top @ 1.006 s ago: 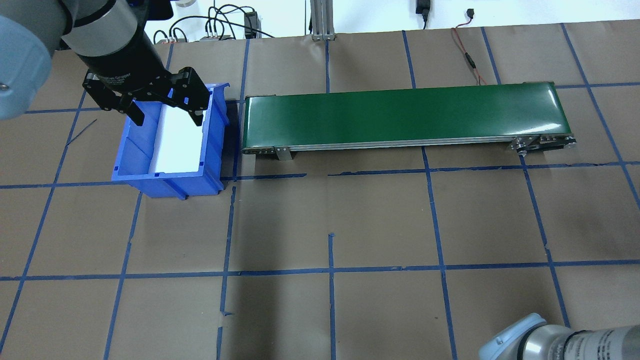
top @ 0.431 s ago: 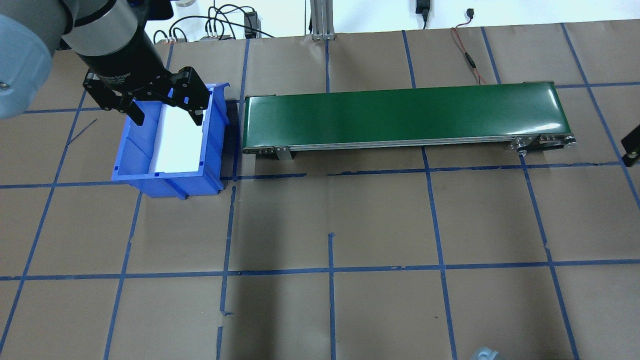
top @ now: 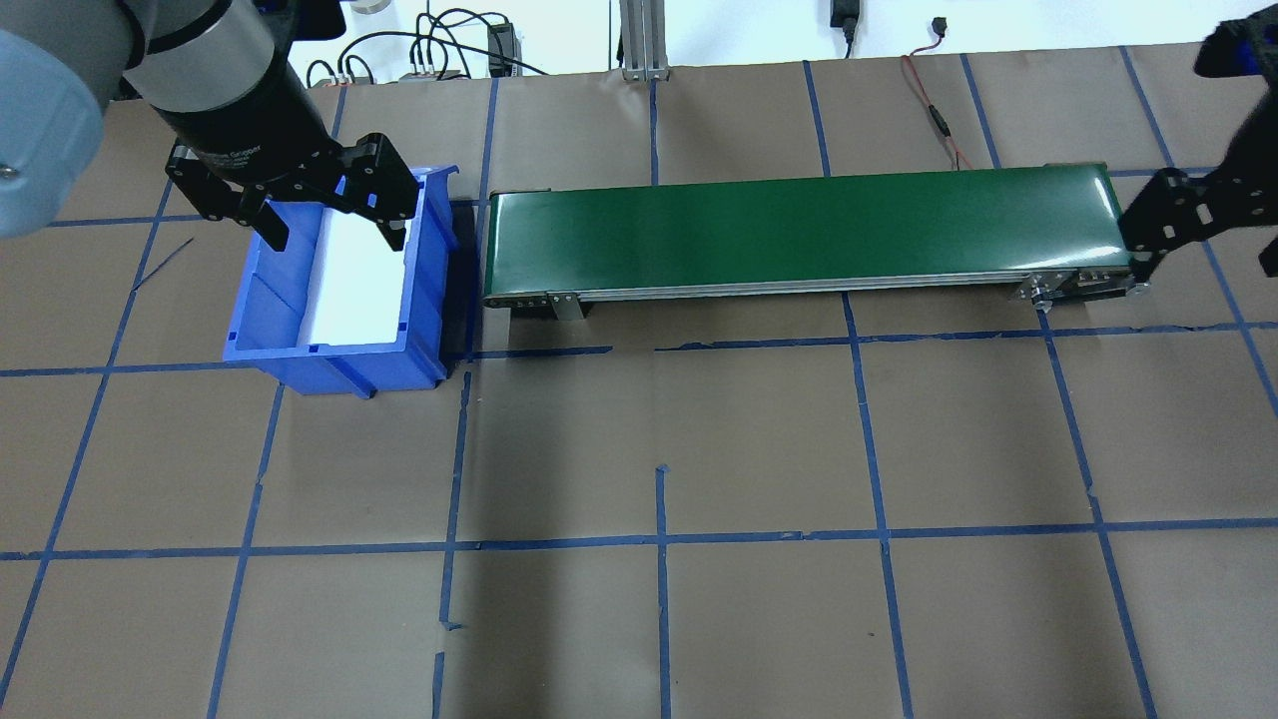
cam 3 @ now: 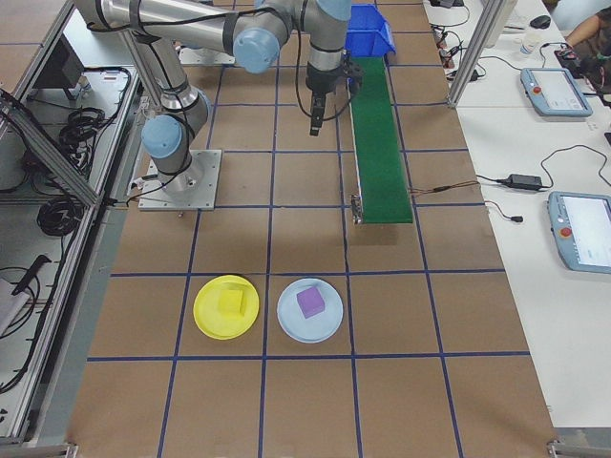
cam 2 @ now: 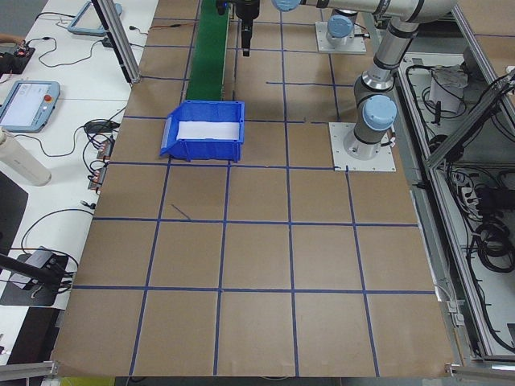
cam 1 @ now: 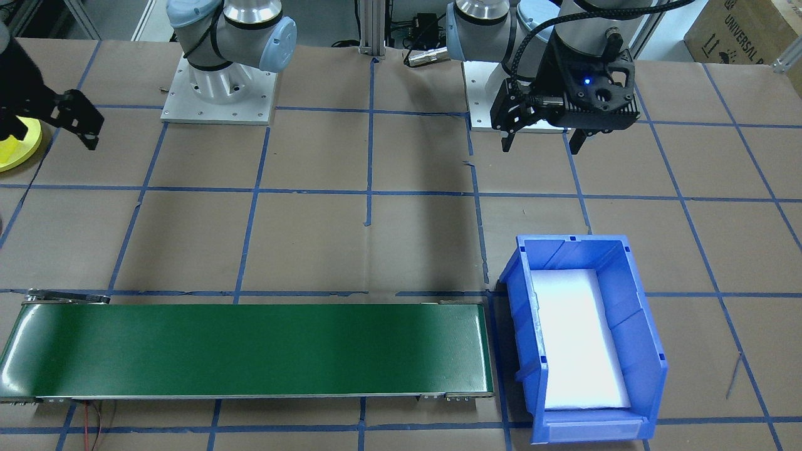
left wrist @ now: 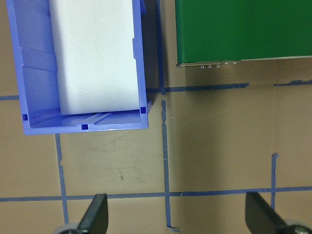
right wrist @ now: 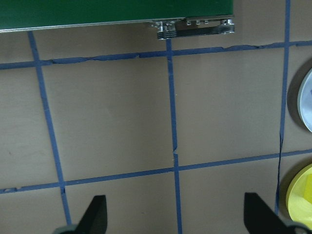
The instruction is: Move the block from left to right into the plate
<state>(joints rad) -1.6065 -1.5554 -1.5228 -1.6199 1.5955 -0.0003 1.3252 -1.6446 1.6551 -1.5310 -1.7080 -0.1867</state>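
Two wide-open grippers hold nothing: the left gripper hovers near the bin at the table's far left, which holds only white foam, and the right gripper hangs by the bare belt's right end. Near the table's right edge a yellow block lies in the plate, so the move looks done, and the next step needs a fresh block.

A brown bench gridded with blue tape carries a dark green conveyor belt, a blue bin lined white, a yellow plate holding a yellow block, and a pale blue plate holding a purple block.
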